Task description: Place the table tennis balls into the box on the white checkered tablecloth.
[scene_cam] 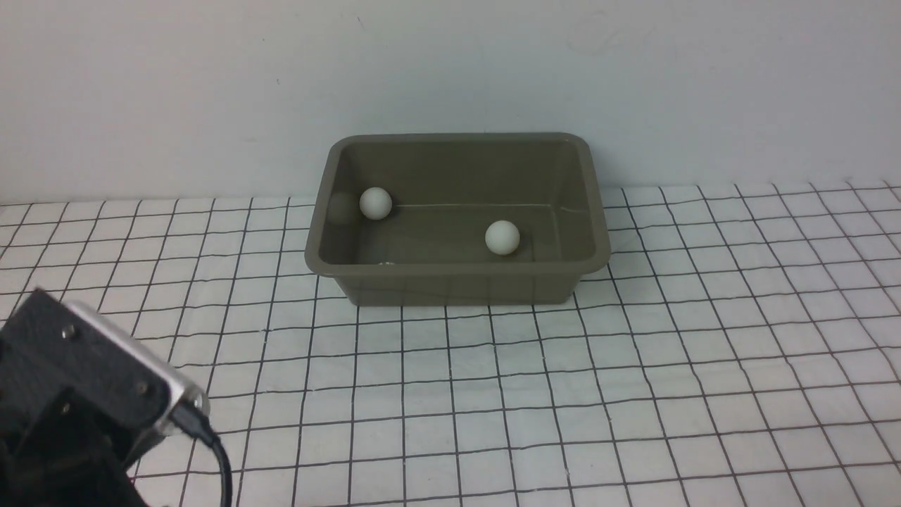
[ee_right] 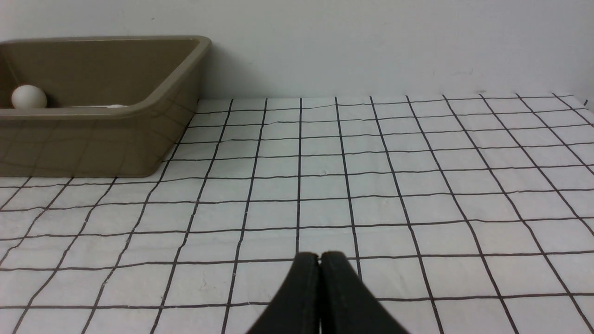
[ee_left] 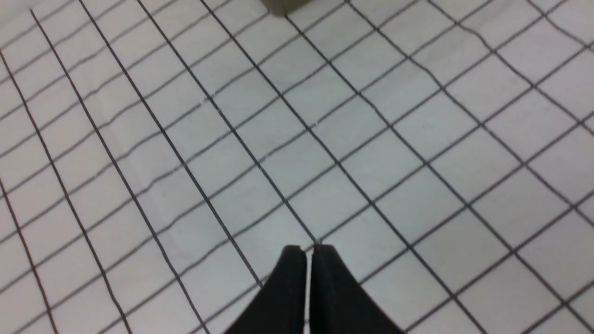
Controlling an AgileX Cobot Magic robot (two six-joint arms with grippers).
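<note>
The olive-grey box (scene_cam: 457,271) stands on the white checkered tablecloth (scene_cam: 493,394) near the back wall. Two white table tennis balls lie inside it: one (scene_cam: 375,203) by the left wall, one (scene_cam: 502,237) nearer the middle. A sliver of a third (scene_cam: 384,264) peeks over the near rim. The right wrist view shows the box (ee_right: 93,144) with one ball (ee_right: 29,97) in it. My left gripper (ee_left: 308,250) is shut and empty above bare cloth; only its wrist (scene_cam: 84,380) shows in the front view. My right gripper (ee_right: 319,256) is shut and empty, low over the cloth, to the right of the box.
A plain pale wall (scene_cam: 450,70) rises right behind the box. The cloth is slightly wrinkled. A corner of the box (ee_left: 285,5) shows at the edge of the left wrist view.
</note>
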